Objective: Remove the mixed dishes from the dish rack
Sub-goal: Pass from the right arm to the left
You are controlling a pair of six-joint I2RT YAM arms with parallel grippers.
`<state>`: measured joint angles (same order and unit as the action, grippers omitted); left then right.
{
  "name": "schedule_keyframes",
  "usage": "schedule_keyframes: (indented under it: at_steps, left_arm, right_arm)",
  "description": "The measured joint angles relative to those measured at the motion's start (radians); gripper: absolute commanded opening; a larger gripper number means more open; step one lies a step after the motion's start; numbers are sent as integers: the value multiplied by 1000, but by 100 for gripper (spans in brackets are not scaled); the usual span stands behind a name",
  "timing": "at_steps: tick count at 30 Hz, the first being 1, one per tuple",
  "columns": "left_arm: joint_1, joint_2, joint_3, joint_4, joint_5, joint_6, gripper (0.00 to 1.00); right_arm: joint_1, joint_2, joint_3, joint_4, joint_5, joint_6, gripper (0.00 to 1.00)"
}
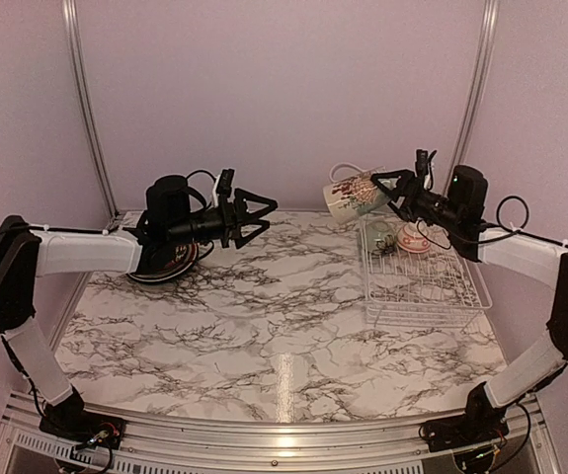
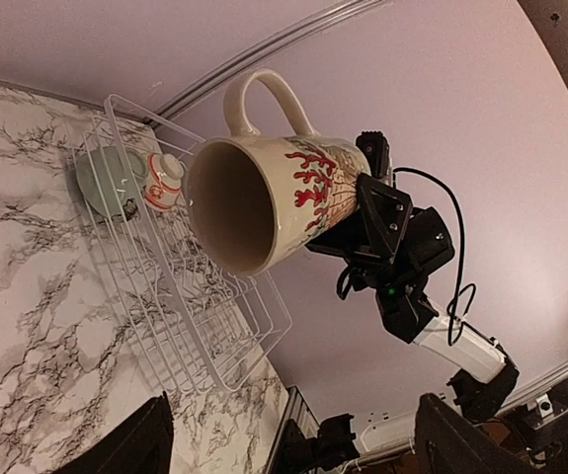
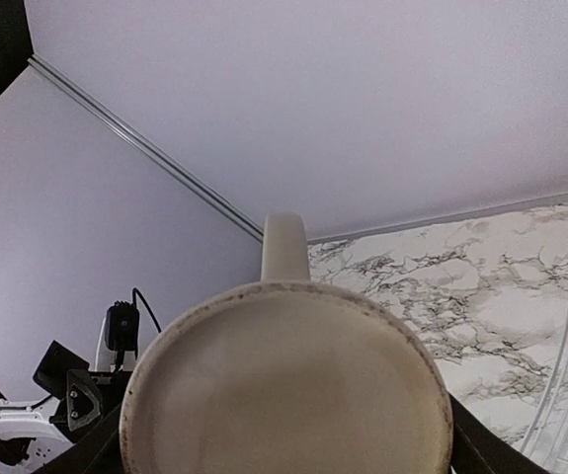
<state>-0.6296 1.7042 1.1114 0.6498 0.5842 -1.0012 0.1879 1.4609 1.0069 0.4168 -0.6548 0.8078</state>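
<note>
**Mug lifted out of the rack, the other arm waiting open**

From the top camera we see the right gripper (image 1: 384, 188) holding the cream mug (image 1: 353, 196) in the air above the far left corner of the white wire dish rack (image 1: 428, 318). The mug lies on its side with its mouth towards the left arm. We judge it is held high so that it clears the wires. A pale green dish (image 1: 380, 237) and a small patterned bowl (image 1: 414, 239) are in the rack's far end. A stack of plates (image 1: 170, 265) lies on the marble table (image 1: 264, 336) under the left arm, probably the unloading spot. The left gripper (image 1: 259, 217) hovers over the table and points at the mug. Its jaws are spread wide on nothing, perhaps ready for a handover.

From the left wrist camera we look into the mug's mouth (image 2: 229, 207), handle up. The right jaws are clamped across its lower body. The left fingers (image 2: 130, 444) stand well apart at the bottom edge.

From the right wrist camera the mug's base (image 3: 284, 385) fills the gap between the jaws, which press its sides.
</note>
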Motion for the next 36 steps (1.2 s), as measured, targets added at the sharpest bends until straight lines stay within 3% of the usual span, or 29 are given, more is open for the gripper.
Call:
schedule_keyframes:
  at_steps: [6, 13, 19, 26, 36]
  left_arm:
    - [-72, 61, 0, 191, 9, -88, 89]
    - [-92, 64, 5, 220, -27, -88, 83]
    - [-91, 84, 6, 247, -41, -107, 56]
    - [-91, 93, 3, 302, -44, -142, 38]
    - [-88, 110, -1, 338, -42, -194, 4]
  right_arm:
    - [61, 76, -19, 154, -51, 127, 0]
    - [154, 135, -24, 306, -77, 247, 0]
    - [224, 198, -24, 424, -101, 324, 0]
    - [248, 296, -24, 558, -121, 428, 0]
    - [261, 307, -24, 615, -123, 459, 0]
